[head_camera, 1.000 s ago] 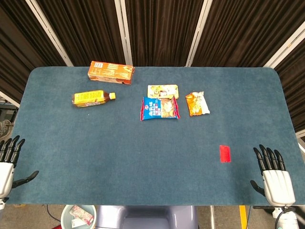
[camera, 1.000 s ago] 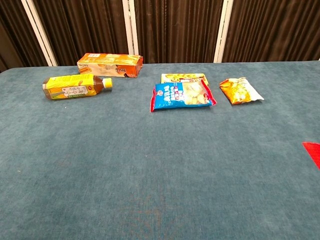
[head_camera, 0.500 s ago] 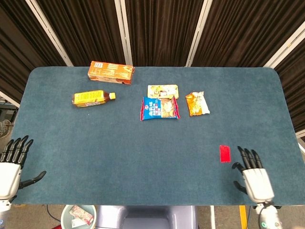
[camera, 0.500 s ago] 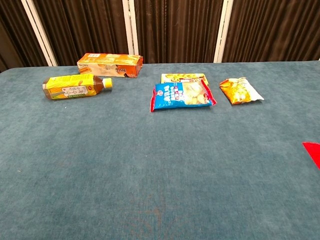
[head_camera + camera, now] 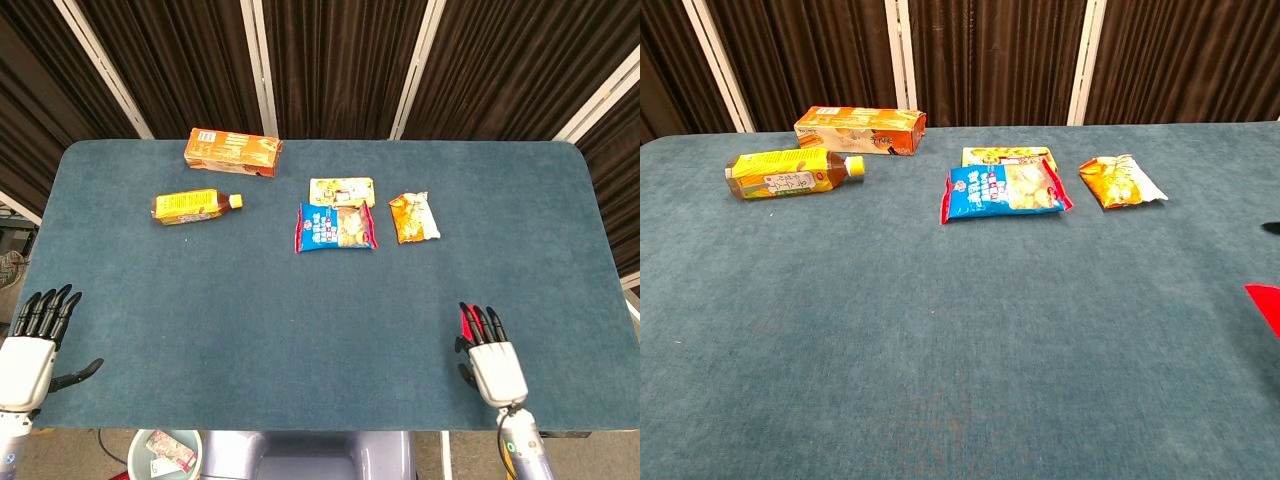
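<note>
Your right hand (image 5: 494, 362) hovers low over the near right part of the table (image 5: 300, 320), fingers partly curled, holding nothing. Its fingertips cover most of the red marker (image 5: 464, 318), a flat red patch lying on the cloth; whether they touch it you cannot tell from above. In the chest view only a corner of that marker (image 5: 1266, 303) shows at the right edge.

Your left hand (image 5: 30, 352) sits off the near left corner, fingers apart, thumb out, nothing in it.

Well apart from both hands, the goods lie in a loose row toward the far side, likely laid flat so they stay put: orange carton (image 5: 232, 151), yellow-labelled bottle (image 5: 193, 206) on its side, blue snack packet (image 5: 335, 227) touching a yellow packet (image 5: 341, 190) behind it, and an orange snack bag (image 5: 413, 217) just beside.
</note>
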Controlling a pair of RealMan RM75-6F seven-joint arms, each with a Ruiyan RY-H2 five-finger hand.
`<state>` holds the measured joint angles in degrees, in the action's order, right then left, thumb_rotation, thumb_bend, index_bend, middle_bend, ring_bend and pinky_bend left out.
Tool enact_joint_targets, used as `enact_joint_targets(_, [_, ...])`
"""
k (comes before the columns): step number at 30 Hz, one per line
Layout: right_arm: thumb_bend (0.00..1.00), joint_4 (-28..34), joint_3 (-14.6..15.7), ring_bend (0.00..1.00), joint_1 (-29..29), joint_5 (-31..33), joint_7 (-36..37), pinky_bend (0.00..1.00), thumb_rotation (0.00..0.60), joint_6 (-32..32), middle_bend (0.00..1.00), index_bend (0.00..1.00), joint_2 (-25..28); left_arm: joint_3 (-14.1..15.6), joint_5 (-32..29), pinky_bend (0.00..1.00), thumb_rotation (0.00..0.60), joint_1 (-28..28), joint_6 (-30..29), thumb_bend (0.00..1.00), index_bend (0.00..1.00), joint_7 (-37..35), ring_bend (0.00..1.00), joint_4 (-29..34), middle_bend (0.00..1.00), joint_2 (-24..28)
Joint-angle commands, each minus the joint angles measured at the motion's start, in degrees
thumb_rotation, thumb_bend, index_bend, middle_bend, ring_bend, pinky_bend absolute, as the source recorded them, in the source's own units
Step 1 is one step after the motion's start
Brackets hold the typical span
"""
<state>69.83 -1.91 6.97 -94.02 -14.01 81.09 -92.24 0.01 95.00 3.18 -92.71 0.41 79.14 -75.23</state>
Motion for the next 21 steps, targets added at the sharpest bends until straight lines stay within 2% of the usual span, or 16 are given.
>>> enact_joint_targets(1, [0.22,-2.5,-0.7,0.0,1.6,1.1,0.1,0.0,0.6,-2.3,0.0,0.51,-1.3,-0.2,-0.4,0.01,0.526,0.1,0.2,0.13,0.0,0.5,0.0,0.0,0.0,-0.2])
enact_joint_targets(5, [0.25,-4.7,-1.4,0.0,3.0,2.3,1.1,0.0,0.6,-4.4,0.0,0.5,-1.8,-0.3,-1.1,0.01,0.527,0.3,1.1,0.13,0.0,1.3,0.0,0.1,0.0,-0.6])
enact_joint_targets(21, [0.25,-8.8,-2.8,0.0,5.4,6.3,3.4,0.0,0.6,-8.6,0.0,0.46,-1.3,-1.3,-4.0,0.01,0.52,1.6,4.7,0.13,0.0,4.7,0.0,0.6,0.0,-2.0])
